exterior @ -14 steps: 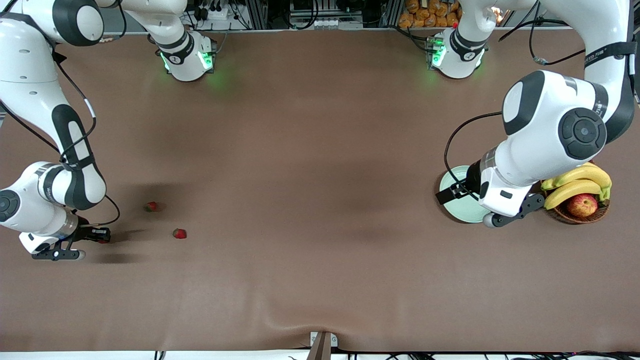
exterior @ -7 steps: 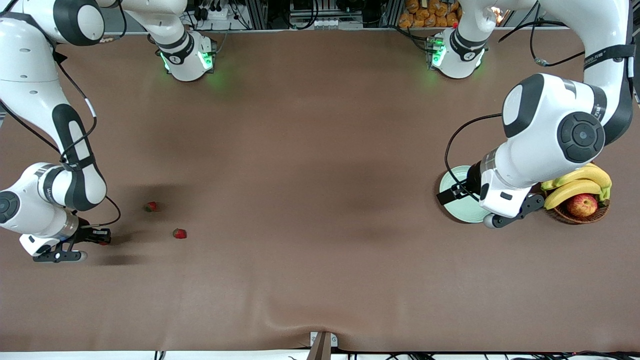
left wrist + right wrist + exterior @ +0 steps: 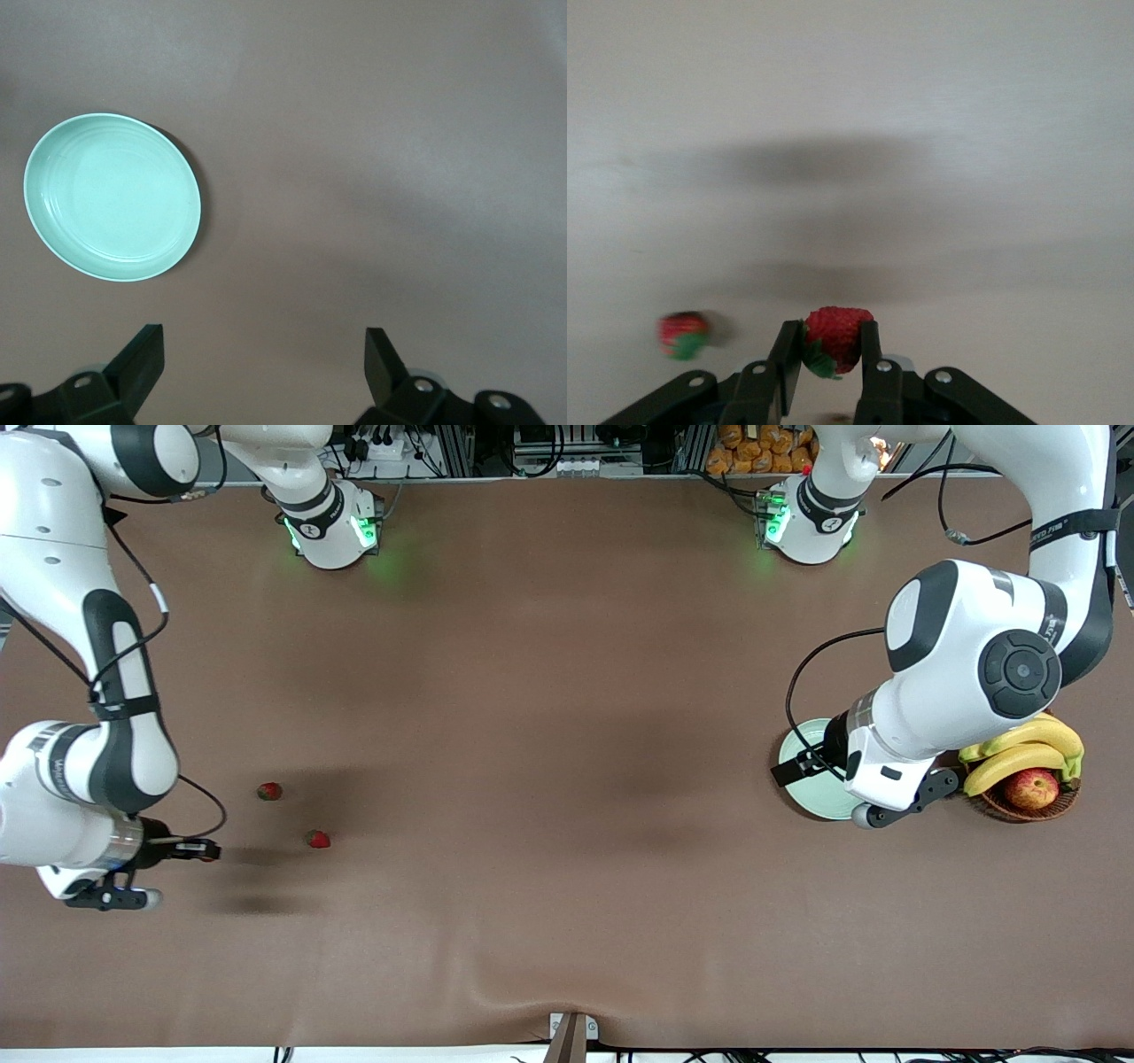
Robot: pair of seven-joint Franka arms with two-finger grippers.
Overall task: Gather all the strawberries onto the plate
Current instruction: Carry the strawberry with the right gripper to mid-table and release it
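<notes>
My right gripper [image 3: 209, 853] is shut on a strawberry [image 3: 835, 336] and holds it above the table at the right arm's end. Two more strawberries lie on the table: one [image 3: 318, 839] beside the gripper, the other [image 3: 269, 791] a little farther from the front camera. One of them shows blurred in the right wrist view [image 3: 682, 334]. The pale mint-green plate [image 3: 808, 790] sits at the left arm's end, partly covered by the left arm. My left gripper [image 3: 264, 352] is open and empty, hovering beside the plate [image 3: 111, 197], which holds nothing.
A wicker basket [image 3: 1028, 804] with bananas [image 3: 1019, 748] and a red-yellow apple [image 3: 1031, 787] stands beside the plate, toward the left arm's end of the table. The brown tabletop [image 3: 567, 779] stretches between the strawberries and the plate.
My right gripper has lifted off the table with the strawberry and shifted slightly toward the table's middle. The left arm has barely moved.
</notes>
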